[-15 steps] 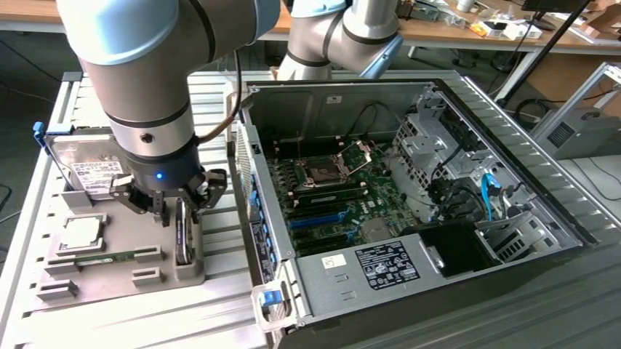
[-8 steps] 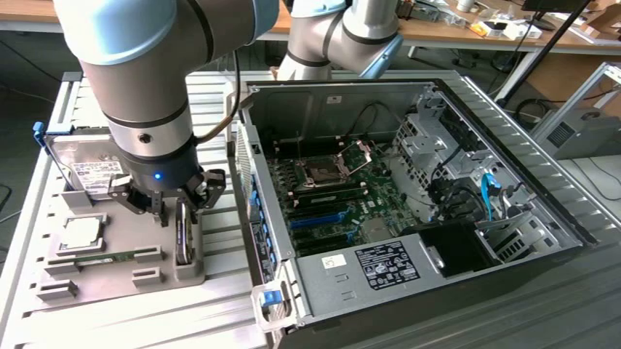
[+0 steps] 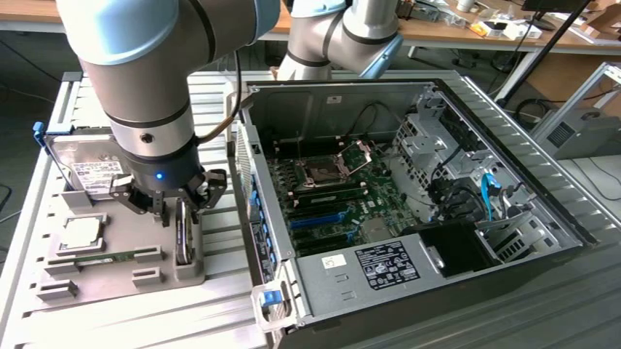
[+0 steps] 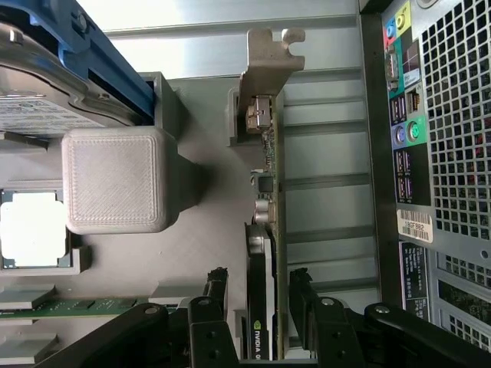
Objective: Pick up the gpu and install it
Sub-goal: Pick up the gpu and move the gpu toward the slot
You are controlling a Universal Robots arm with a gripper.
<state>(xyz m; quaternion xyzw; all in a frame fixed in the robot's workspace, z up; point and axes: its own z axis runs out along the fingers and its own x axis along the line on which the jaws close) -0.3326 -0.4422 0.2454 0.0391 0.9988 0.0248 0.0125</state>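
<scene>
1. Right at the jaws: they're spread apart and straddling the gpu (image 4: 265, 230), one on each flat side. In the wrist view I can make out a sliver of gap on both sides, so I'd say nothing is actually gripped.
2. The gpu stands on its edge in a slot of the grey holder tray (image 3: 126, 287). Its silver bracket (image 4: 265, 69) is at the end away from the jaws, with the black cooler on one face and the green board on the other.
3. My read is that this is the grab part of "pick up": lined up, not clamped. The install part hasn't started.
4. What the next move calls for, imo: an even squeeze on the two flat faces that goes easy on the cooler side. Then a straight pull out of the slot, so the thin card doesn't tilt or bind.
5. Other parts sit on the same tray, apart from the jaws: a processor chip (image 3: 80, 233), a memory stick (image 3: 102, 258) and a hard drive (image 3: 92, 171).
6. Further off, toward the exterior view's right, the open computer case (image 3: 321, 109) lies on the same slatted surface (image 3: 116, 331), just beside the tray. The slots (image 3: 315, 218) on its motherboard (image 3: 335, 196) look empty as far as I can tell.
</scene>
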